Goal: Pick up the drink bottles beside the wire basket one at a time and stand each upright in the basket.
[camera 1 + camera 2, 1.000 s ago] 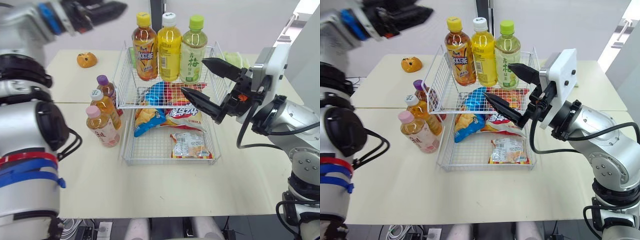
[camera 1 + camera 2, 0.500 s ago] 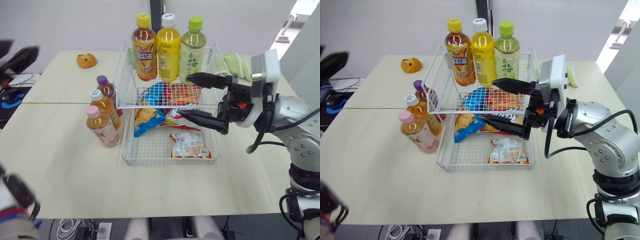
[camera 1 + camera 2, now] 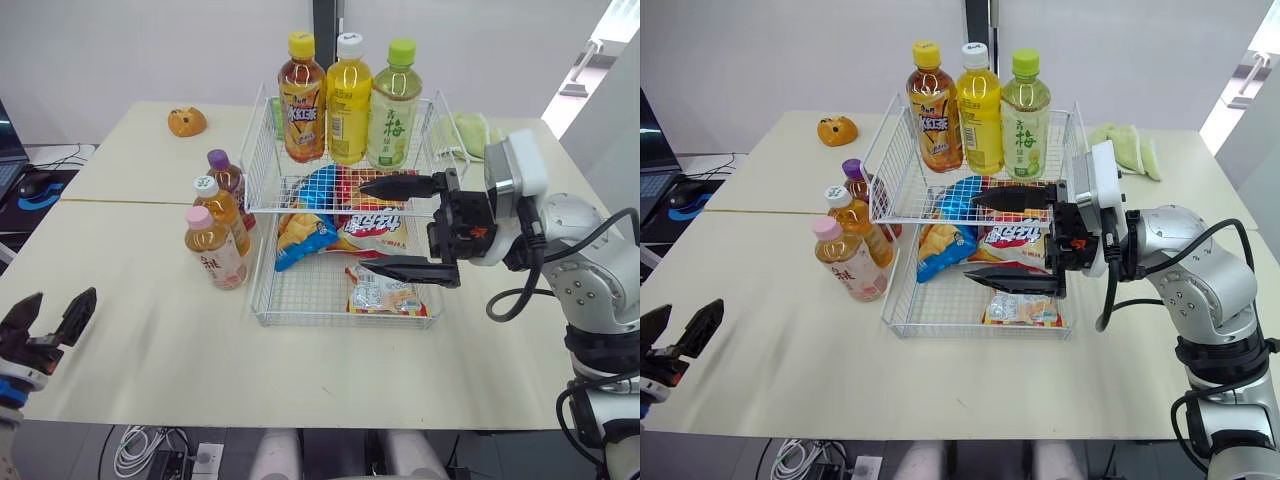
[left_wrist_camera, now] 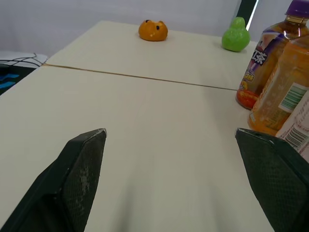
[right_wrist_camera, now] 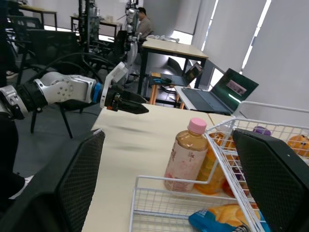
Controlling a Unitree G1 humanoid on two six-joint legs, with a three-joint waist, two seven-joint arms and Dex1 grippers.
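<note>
Drink bottles (image 3: pixel 225 216) beside wire basket (image 3: pixel 262 318) — left gripper (image 3: pixel 62 297) wide, well apart, right gripper (image 3: pixel 364 227) wide

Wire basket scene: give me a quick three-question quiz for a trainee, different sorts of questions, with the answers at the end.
1. True or false: the right pincer is shut on a bottle.
2. How many drink bottles stand outside the wire basket, on its left side?
3. Which cap colour does the outside bottle nearest the robot have? A pink, B purple, C white.

Key: 1 false, it is open over the basket and holds nothing; 2 three; 3 A.
</note>
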